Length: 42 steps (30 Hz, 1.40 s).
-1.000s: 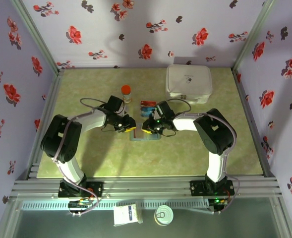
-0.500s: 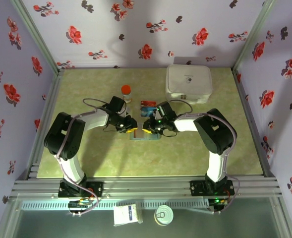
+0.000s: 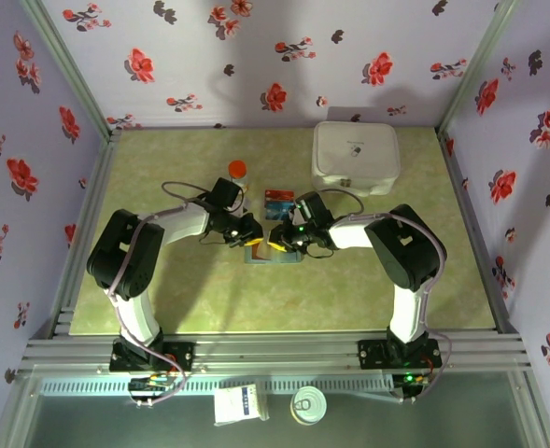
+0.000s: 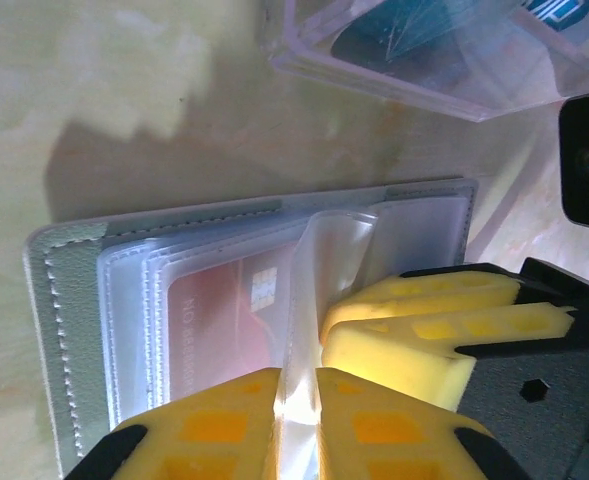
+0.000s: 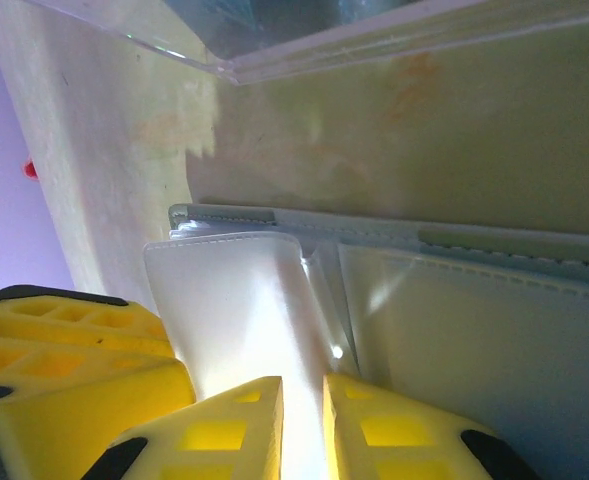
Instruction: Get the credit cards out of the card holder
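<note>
Both tools are clenching card holder (image 4: pixel 69 300) sleeves.
Left tool (image 4: pixel 296 400), right tool (image 5: pixel 302 420) pinching floppy, slick plastic; stiff credit card (image 4: pixel 224 320) at 10 o'clock, likely needing edge grip.

We looked into a booth with three walls (image 3: pixel 200 56) papered pale lilac and strewn with red and dark flowers. Silver metal posts (image 3: pixel 69 67) ran up the two back corners. The table (image 3: pixel 256 299) bore a mottled yellow-green top, and a ribbed metal rail (image 3: pixel 275 353) crossed its near edge. Nearer us lay a dull grey-green ledge (image 3: pixel 461 420). Soft grey shadows fell on the back wall.
</note>
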{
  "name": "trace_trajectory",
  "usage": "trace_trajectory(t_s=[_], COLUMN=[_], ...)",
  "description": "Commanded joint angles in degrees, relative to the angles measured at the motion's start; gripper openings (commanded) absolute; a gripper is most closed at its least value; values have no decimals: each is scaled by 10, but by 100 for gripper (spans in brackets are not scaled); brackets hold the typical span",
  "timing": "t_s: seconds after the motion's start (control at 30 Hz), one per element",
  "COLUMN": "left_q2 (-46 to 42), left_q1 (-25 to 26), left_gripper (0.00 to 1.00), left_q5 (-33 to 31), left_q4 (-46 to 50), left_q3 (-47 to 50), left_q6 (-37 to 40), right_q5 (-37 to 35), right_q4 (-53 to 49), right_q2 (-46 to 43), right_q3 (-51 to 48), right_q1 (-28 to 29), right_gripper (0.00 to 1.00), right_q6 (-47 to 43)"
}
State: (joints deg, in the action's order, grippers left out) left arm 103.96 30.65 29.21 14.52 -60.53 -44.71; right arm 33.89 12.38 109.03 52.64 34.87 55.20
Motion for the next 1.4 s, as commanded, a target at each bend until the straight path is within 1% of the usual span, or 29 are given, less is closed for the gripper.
trace_trajectory(t_s=[0.0, 0.2, 0.33, 0.53, 0.6, 0.73, 0.83, 0.97, 1.17, 1.37], left_q2=[-2, -13, -13, -5, 0, 18, 39, 75, 110, 116], left_q1=[5, 8, 12, 23, 29, 43, 54, 68, 79, 81], left_gripper=[16, 19, 18, 20, 22, 30, 37, 43, 48, 51], left_q5=[10, 11, 10, 12, 14, 14, 14, 18, 21, 21], left_q4=[2, 9, 10, 11, 14, 15, 13, 11, 3, 1], left_q3=[-16, -21, -27, -48, -59, -83, -100, -124, -142, -143], left_q6=[-5, -7, -10, -15, -16, -18, -21, -24, -28, -28], right_q5=[-14, -36, -79, -131, -145, -167, -174, -176, -176, -175], right_q4=[-8, -47, -119, -197, -217, -254, -272, -280, -284, -283], right_q2=[-13, -53, -96, -162, -183, -222, -237, -249, -258, -258], right_q3=[-11, -7, 3, 5, 4, 2, 2, -2, -8, -9], right_q1=[-3, -3, -5, -17, -23, -37, -43, -46, -46, -46], right_gripper=[21, 29, 31, 33, 33, 35, 36, 37, 38, 39], right_q6=[5, -15, -51, -89, -98, -115, -123, -126, -124, -121])
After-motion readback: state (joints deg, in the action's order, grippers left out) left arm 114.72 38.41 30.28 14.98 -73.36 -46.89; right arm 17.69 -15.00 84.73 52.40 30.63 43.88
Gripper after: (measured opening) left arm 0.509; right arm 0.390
